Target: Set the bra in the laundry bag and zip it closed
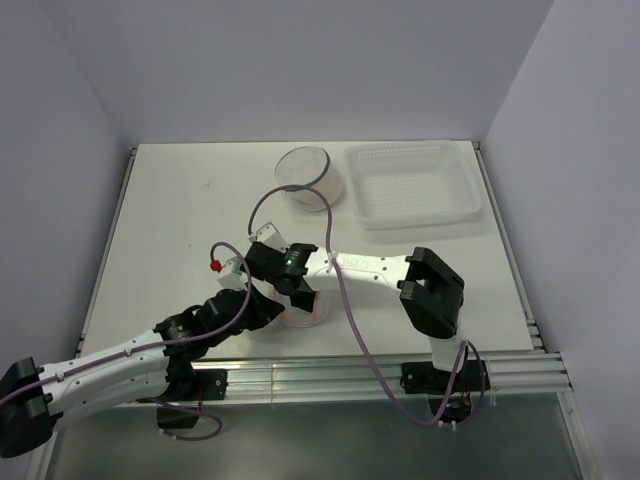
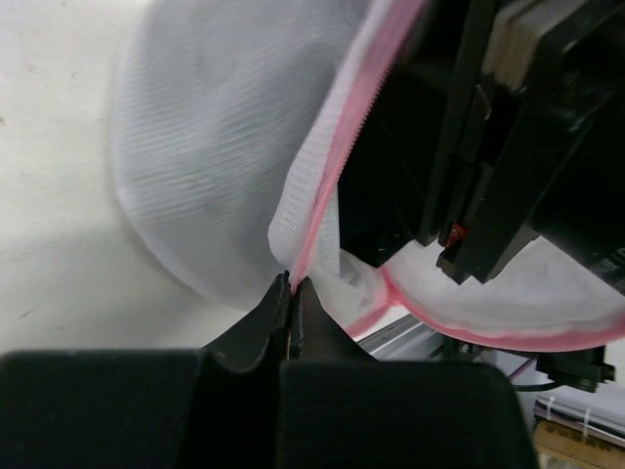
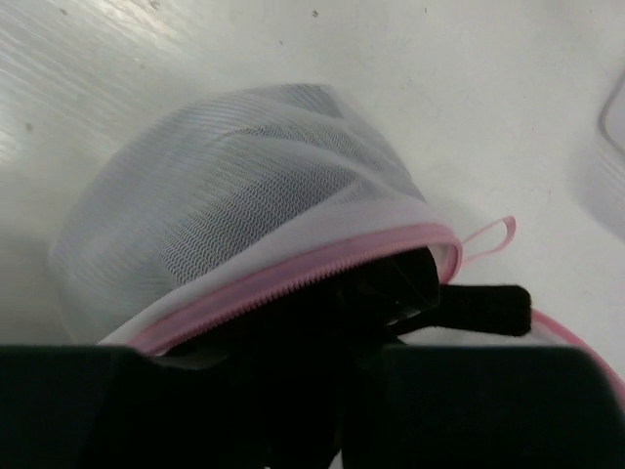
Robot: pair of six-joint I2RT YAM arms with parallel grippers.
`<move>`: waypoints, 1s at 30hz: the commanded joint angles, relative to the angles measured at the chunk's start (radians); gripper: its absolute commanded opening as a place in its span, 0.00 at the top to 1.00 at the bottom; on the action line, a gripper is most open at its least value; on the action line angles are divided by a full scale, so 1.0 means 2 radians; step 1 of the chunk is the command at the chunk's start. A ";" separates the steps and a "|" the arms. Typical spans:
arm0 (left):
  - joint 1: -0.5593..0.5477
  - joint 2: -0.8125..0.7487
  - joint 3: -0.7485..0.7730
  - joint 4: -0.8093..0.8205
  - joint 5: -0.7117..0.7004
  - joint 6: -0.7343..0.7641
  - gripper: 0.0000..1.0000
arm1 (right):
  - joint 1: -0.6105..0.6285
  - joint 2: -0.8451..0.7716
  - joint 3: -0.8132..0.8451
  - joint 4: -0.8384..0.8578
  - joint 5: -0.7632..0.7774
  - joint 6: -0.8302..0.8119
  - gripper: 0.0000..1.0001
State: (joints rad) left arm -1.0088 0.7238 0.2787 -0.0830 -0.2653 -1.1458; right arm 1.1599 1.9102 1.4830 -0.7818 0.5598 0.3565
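Here the white mesh dome-shaped laundry bag (image 3: 244, 195) lies on the white table (image 1: 180, 200) at the near edge, between the two arms. The left gripper (image 2: 293, 288) has its two fingers pressed together on the edge of the bag, just where the pink zipper (image 3: 312, 269) runs, so it pinches the fabric firmly. The right gripper (image 1: 297, 288) sits at the mouth of the bag. Its fingers are dark and partly hidden under the zipper edge, and slightly open, but I cannot tell whether they hold anything. A small pink loop (image 3: 488, 236) sticks out at one end of the zipper.

A grey shade shows through the mesh, but I cannot say if it is the bra. The mouth is not closed; the two zipper sides stand apart. I judge the step to be the work at the opening, before zipping. The next move calls for finding the zipper pull and drawing it along while the left side keeps the edge tight.

Far away stand a white plastic basket (image 1: 412, 150) and a round translucent thing with a dark teal rim (image 1: 305, 175)
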 commanded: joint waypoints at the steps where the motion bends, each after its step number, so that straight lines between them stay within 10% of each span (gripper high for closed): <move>1: -0.003 -0.001 -0.004 0.037 0.003 -0.010 1.00 | 0.004 0.000 0.045 -0.021 -0.014 -0.012 0.69; 21: -0.003 -0.019 -0.018 0.028 -0.021 -0.030 1.00 | 0.007 -0.081 0.098 -0.060 -0.030 0.036 0.32; 30: -0.003 -0.017 -0.027 0.028 -0.023 -0.037 1.00 | 0.008 -0.194 0.068 -0.032 -0.008 0.088 0.30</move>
State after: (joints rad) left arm -1.0096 0.6910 0.2382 -0.0422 -0.2890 -1.1995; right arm 1.1679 1.6352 1.6257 -0.8856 0.4896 0.4648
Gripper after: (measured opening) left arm 0.020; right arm 0.699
